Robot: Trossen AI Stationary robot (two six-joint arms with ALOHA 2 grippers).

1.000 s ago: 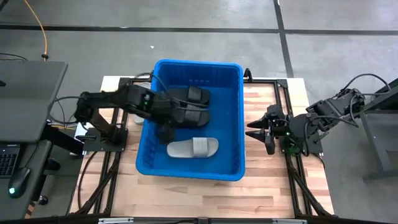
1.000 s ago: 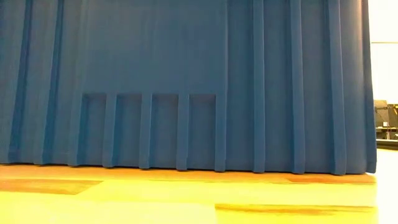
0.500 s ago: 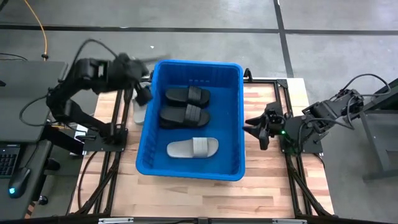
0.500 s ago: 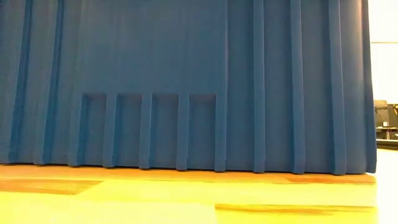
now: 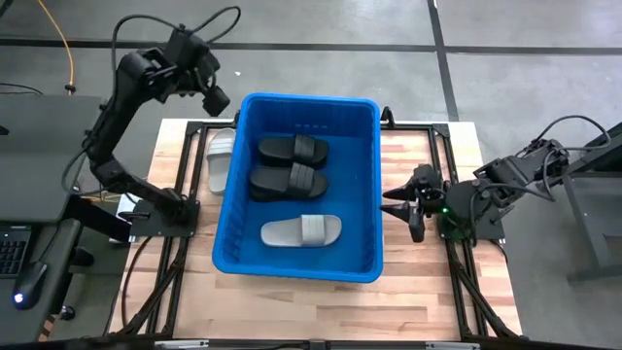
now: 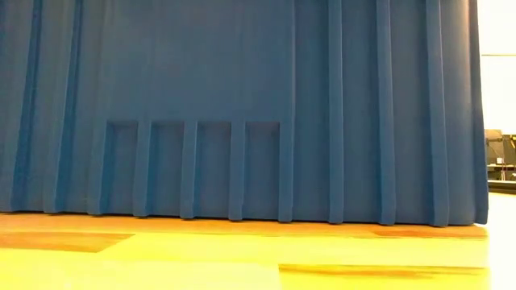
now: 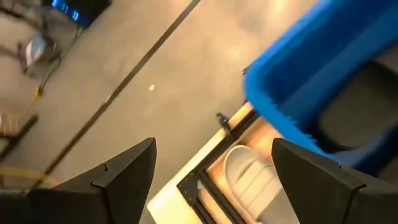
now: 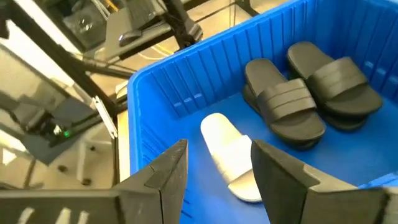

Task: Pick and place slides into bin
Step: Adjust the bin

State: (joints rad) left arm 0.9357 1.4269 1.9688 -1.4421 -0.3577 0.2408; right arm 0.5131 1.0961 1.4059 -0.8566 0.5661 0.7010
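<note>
The left hand (image 5: 216, 99) is hanging with fingers apart, above 1 pale grey-white slide (image 5: 223, 160) beside the bright blue plastic bin (image 5: 364, 185); right hand (image 5: 397, 201) is waiting, fingers apart.

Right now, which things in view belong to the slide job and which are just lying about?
Job:
- bright blue plastic bin
- two matte black slides inside it
- pale grey slide inside it
- pale grey slide on the table, beside the bin
- open left gripper, raised above that slide

Lying about:
- orange cable on the floor
</note>
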